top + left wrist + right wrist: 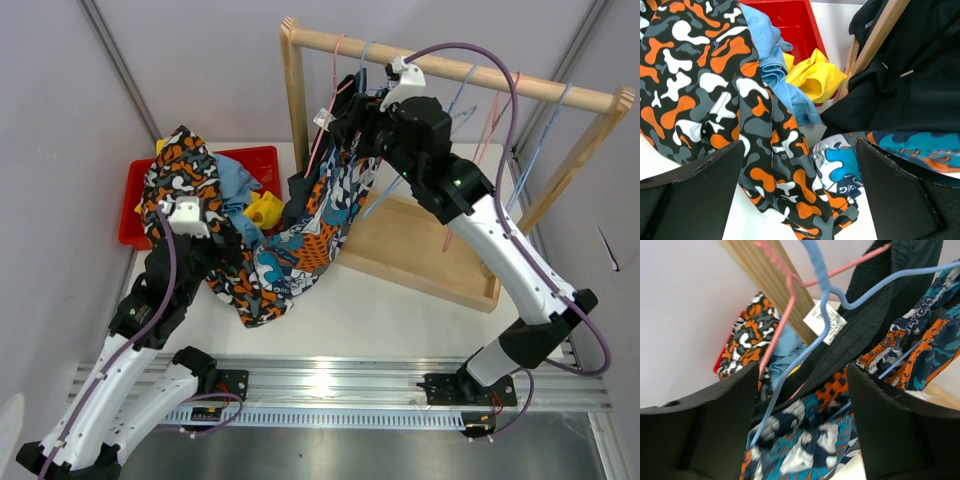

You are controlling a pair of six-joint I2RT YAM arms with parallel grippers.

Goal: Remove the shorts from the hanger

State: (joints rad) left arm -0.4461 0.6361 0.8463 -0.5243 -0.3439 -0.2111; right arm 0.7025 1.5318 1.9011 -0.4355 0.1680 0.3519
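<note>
Orange, black and white patterned shorts (180, 170) drape from the red bin (260, 158) onto the table. My left gripper (225, 252) is open above them, with nothing between its fingers. Blue shorts (235, 180) and yellow shorts (262, 210) lie in the bin. My right gripper (350, 115) is open at the rack. A blue hanger (825, 295) and teal, orange and navy patterned shorts (810, 450) sit between its fingers. Black shorts (865, 325) with a white label (825, 322) hang on a pink hanger (785, 315).
The wooden rack rail (470, 72) carries several more bare blue and pink hangers to the right. Its wooden base (420, 245) lies on the table under my right arm. The rack's left post (296, 100) stands beside the bin.
</note>
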